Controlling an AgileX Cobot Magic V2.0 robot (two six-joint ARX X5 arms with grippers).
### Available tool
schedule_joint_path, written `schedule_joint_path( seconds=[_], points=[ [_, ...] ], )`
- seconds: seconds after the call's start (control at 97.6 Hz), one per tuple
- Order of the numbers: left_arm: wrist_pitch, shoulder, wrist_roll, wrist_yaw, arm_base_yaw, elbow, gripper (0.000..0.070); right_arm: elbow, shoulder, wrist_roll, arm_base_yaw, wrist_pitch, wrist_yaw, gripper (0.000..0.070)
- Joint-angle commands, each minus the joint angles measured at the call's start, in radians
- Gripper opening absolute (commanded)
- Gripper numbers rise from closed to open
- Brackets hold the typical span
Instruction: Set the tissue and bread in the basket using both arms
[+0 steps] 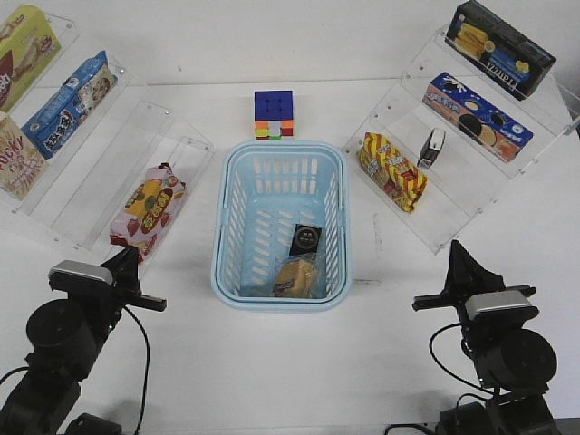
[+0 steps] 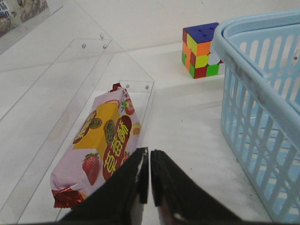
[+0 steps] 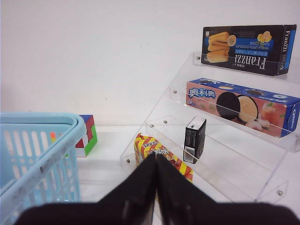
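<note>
We see the light blue basket (image 1: 281,227) at the centre of the white worktop (image 1: 381,362). Inside it, toward the near right corner, lies the black tissue packet (image 1: 307,239), with the wrapped bread bun (image 1: 295,276) just nearer and touching it. Our left pincer (image 2: 149,180) is pressed together and empty, near the strawberry packet (image 2: 101,145) on the left rack. Our right pincer (image 3: 156,183) is likewise pressed together and empty, right of the basket.
</note>
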Motion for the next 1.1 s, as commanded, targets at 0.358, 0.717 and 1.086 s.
schedule_joint_path(
  seconds=[0.358, 0.717, 1.086],
  points=[
    [0.018, -0.082, -0.003, -0.012, 0.014, 0.012, 0.0001, 0.003, 0.005, 0.013, 0.002, 0.010, 0.000, 0.0004],
    [0.301, -0.395, -0.051, 0.061, 0.205, -0.422, 0.0001, 0.003, 0.005, 0.013, 0.002, 0.010, 0.000, 0.0004],
    [0.294, -0.593, -0.083, 0.082, 0.282, -0.657, 0.0001, 0.003, 0.005, 0.013, 0.002, 0.010, 0.000, 0.0004]
  ],
)
